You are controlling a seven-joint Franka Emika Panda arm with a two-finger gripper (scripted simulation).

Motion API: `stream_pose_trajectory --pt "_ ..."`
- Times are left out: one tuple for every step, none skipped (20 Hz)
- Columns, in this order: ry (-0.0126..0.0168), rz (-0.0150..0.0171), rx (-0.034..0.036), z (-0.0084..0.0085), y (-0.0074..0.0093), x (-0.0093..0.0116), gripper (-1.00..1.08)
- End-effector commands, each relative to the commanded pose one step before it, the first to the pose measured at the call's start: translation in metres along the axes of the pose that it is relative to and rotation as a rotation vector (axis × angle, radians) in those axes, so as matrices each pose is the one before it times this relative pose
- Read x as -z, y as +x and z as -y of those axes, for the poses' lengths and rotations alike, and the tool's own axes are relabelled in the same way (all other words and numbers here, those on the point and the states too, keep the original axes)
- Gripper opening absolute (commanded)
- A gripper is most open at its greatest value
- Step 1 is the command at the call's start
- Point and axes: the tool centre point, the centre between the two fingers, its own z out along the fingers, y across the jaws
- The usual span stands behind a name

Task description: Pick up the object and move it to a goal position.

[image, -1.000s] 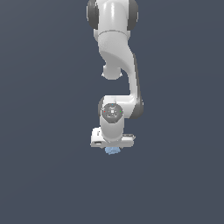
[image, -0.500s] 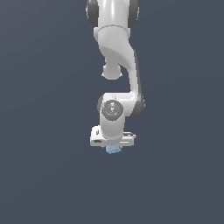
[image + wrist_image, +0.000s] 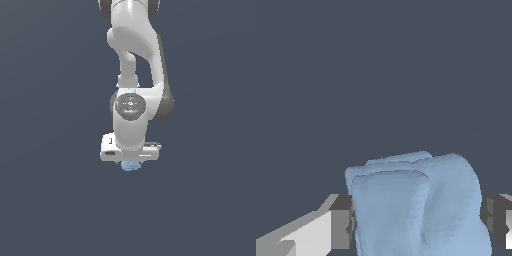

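Note:
The object (image 3: pixel 131 166) is a small light-blue lumpy cube that hangs just under the white hand of my arm in the exterior view. My gripper (image 3: pixel 131 164) points down and is shut on it, with the hand much wider than the object. In the wrist view the object (image 3: pixel 416 210) fills the space between the two dark fingertips. One finger (image 3: pixel 341 222) presses its side and the other finger (image 3: pixel 498 217) sits at its opposite side. The finger pads are hidden behind the hand in the exterior view.
The plain dark grey ground (image 3: pixel 50 200) spreads all around the arm. No other objects or markers show in either view.
The hand and the light-blue object have risen a little together in the exterior view. The grip looks the same.

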Motion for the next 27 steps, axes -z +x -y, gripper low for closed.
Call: stream_pose_trajectory --pt "0.00023 0.00075 0.0005 0.00156 0.00321 0.02651 -1.0" --pt "0.0 0.0 0.0 0.0005 0.00135 0.01092 -1.0" --pt "0.00013 0.00063 0.00024 0.00065 0.00148 0.01045 -1.0" --pt "0.0 0.0 0.0 0.0005 0.0014 0.01086 -1.0" --pt "0.00014 0.00063 0.00024 0.00065 0.00154 0.01034 -1.0" --pt "0.0 0.0 0.0 0.0005 0.00145 0.0107 -1.0" --pt "0.00015 0.00063 0.00024 0.00064 0.0016 0.01013 -1.0" --pt "0.0 0.0 0.0 0.00047 0.00145 0.01015 -1.0" --pt "0.00016 0.00063 0.00025 0.00058 0.00153 0.00896 -1.0" --pt "0.0 0.0 0.0 0.00041 0.00132 0.00868 -1.0" --pt "0.00017 0.00062 0.00025 0.00051 0.0014 0.00754 -1.0" --pt "0.0 0.0 0.0 0.00035 0.00118 0.00731 -1.0" --pt "0.0 0.0 0.0 0.00032 0.00111 0.00667 -1.0" --pt "0.00018 0.00062 0.00025 0.00042 0.0012 0.0056 -1.0" --pt "0.0 0.0 0.0 0.00026 0.00097 0.00545 -1.0" --pt "0.0 0.0 0.0 0.00023 0.00089 0.00487 -1.0" --pt "0.0 0.0 0.0 0.00021 0.00082 0.00432 -1.0" --pt "0.0002 0.00061 0.00026 0.00031 0.00092 0.00334 -1.0" --pt "0.0 0.0 0.0 0.00016 0.00067 0.00327 -1.0" --pt "0.0 0.0 0.0 0.00013 0.00059 0.00279 -1.0" --pt "0.0 0.0 0.0 0.00011 0.00051 0.00235 -1.0" --pt "0.0 0.0 0.0 0.00009 0.00043 0.00194 -1.0" --pt "0.0 0.0 0.0 0.00008 0.00035 0.00155 -1.0" --pt "0.0 0.0 0.0 0.00006 0.00027 0.00119 -1.0" --pt "0.0 0.0 0.0 0.00004 0.0002 0.00084 -1.0" --pt "0.0 0.0 0.0 0.00002 0.00012 0.0005 -1.0" --pt "0.0 0.0 0.0 0.00001 0.00004 0.00017 -1.0"
